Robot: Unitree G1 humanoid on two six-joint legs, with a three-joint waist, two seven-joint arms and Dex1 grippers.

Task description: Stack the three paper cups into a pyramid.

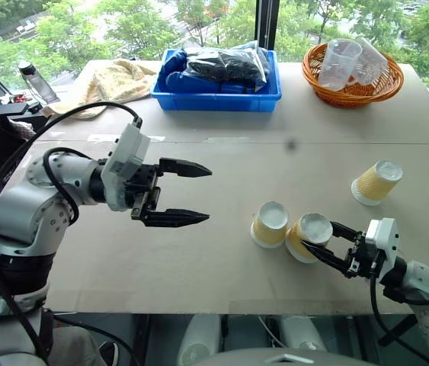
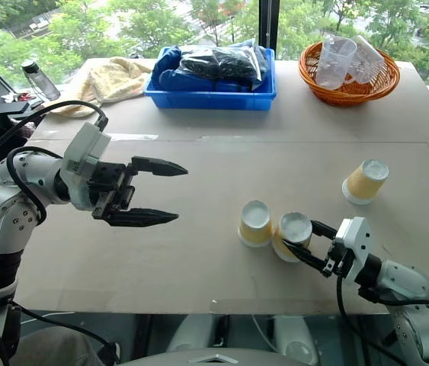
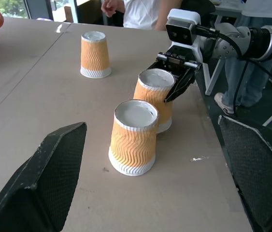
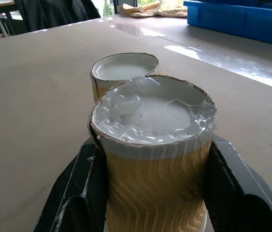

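Three paper cups stand upside down on the tabletop [image 1: 123,267], none stacked. The held cup [image 1: 309,237] sits near the front edge, gripped around its ribbed side by the right end effector [image 1: 322,245], whose black fingers [image 4: 80,186] press against both flanks. Just beside it on the robot's left (sides touching or nearly so) stands the middle cup [image 1: 269,224]. The third cup [image 1: 376,182] stands well apart, farther back and to the right. The left end effector [image 1: 186,194] hovers above the tabletop left of the pair, spread wide, holding nothing. At the far edge sit a blue bin [image 1: 218,93] and a wicker basket [image 1: 351,91] of clear plastic cups.
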